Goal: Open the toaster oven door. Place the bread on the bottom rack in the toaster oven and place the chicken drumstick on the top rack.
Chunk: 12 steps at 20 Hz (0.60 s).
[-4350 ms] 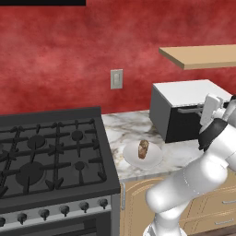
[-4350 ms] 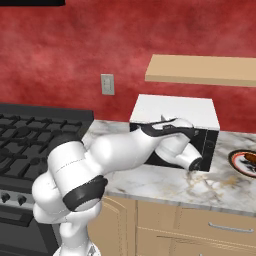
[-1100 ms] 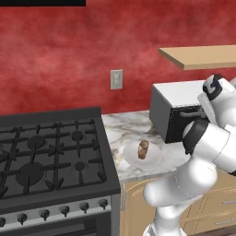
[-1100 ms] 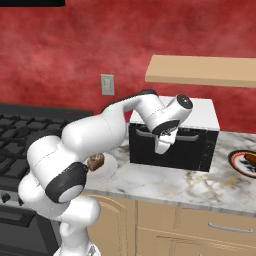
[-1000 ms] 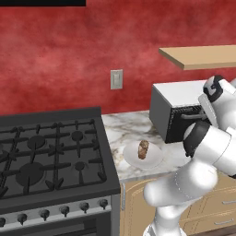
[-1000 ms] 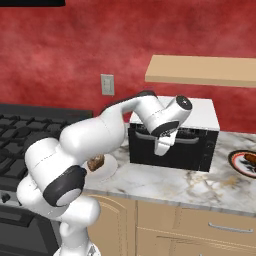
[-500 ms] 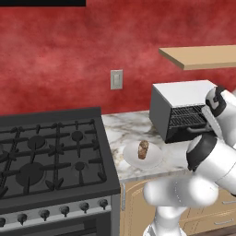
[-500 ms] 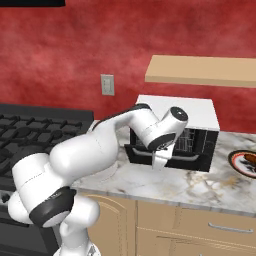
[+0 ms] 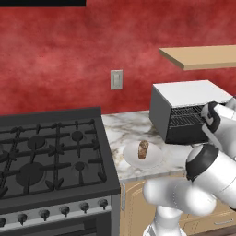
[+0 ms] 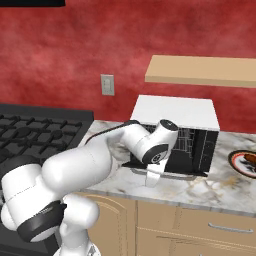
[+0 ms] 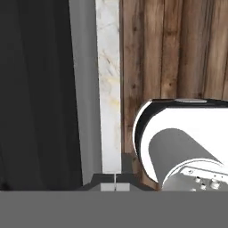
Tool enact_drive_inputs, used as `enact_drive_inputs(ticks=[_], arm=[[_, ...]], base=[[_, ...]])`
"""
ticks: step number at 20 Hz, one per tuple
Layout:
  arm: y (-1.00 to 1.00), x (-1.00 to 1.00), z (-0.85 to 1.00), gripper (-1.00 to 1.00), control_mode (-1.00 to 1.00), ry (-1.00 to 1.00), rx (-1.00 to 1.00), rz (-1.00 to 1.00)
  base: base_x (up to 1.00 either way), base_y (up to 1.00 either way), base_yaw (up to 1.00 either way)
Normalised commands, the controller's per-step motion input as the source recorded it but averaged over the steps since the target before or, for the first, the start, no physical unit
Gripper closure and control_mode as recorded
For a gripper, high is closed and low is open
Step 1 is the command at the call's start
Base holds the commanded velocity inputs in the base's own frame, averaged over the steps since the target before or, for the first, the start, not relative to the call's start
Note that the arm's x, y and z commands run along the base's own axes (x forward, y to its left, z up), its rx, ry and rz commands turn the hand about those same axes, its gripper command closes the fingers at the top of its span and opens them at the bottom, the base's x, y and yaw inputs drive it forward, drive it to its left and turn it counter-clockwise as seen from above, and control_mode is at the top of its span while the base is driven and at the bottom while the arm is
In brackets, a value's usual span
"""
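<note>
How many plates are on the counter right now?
2. A white plate holding food sits between the stove and the toaster oven. A dark-rimmed plate lies right of the oven, cut off by the frame edge. Others may be hidden.

The white arm rises from the base, bends at a bulky dark-jointed elbow and reaches forward and low, its forearm sweeping across to a wrist turned sharply downward. The tool (image 10: 152,180) hangs below the wrist with its tips pointing down. In the hand view its two light grey fingertips (image 11: 107,180) stand pressed together with only a thin seam between them, nothing between them. From the left base view the upper arm and wrist crowd the right edge.
</note>
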Motion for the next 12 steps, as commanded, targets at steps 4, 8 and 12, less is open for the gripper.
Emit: enact_drive_inputs(ticks=[4, 8, 12], arm=[[0.12, -0.17, -0.15, 1.0, -1.0, 0.24, 0.09, -0.02], [0.01, -0.28, 0.1, 1.0, -1.0, 0.18, 0.14, 0.0], [0.0, -0.51, 0.35, 1.0, -1.0, 0.05, 0.13, 0.0]], base=[[0.0, 0.0, 0.0], [0.0, 0.0, 0.0], [0.0, 0.0, 0.0]])
